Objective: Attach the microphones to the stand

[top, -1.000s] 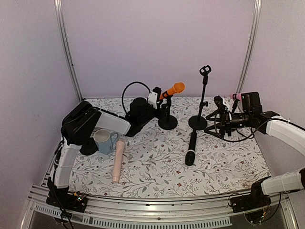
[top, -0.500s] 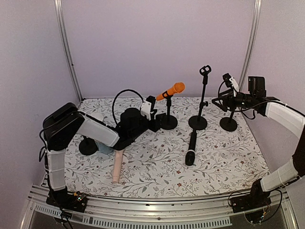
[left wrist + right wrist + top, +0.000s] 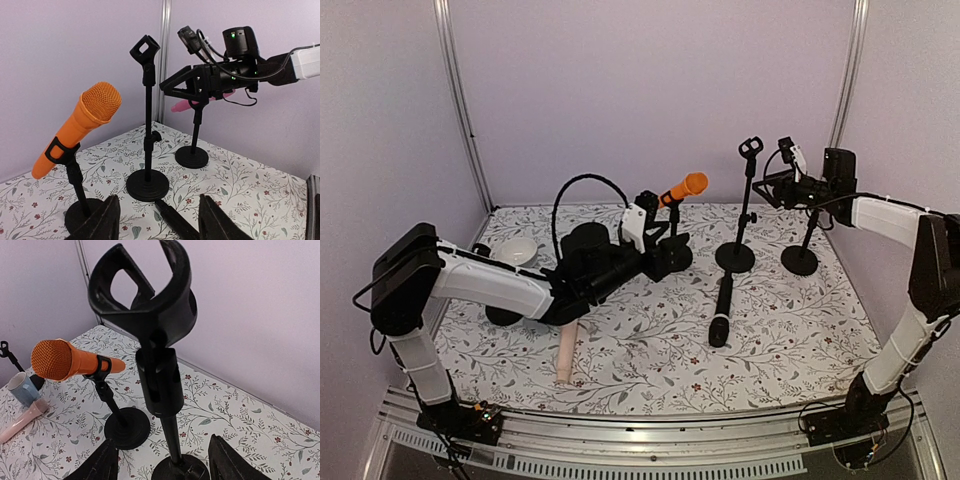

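The orange microphone sits clipped in the left stand; it also shows in the left wrist view and the right wrist view. The middle stand's clip is empty. The bright pink microphone shows on the right stand, behind my right gripper. The black microphone lies on the mat. The beige microphone lies under my left arm. My left gripper is open and empty, by the orange microphone's stand. My right gripper is open and empty, facing the empty clip.
A blue-and-white mug stands at the left, with a small black stand base to its left. The lilac walls and metal corner posts close in the floral mat.
My left arm has stretched out to the right, and its gripper now sits by the orange microphone's stand. My right gripper has risen and moved towards the back wall.
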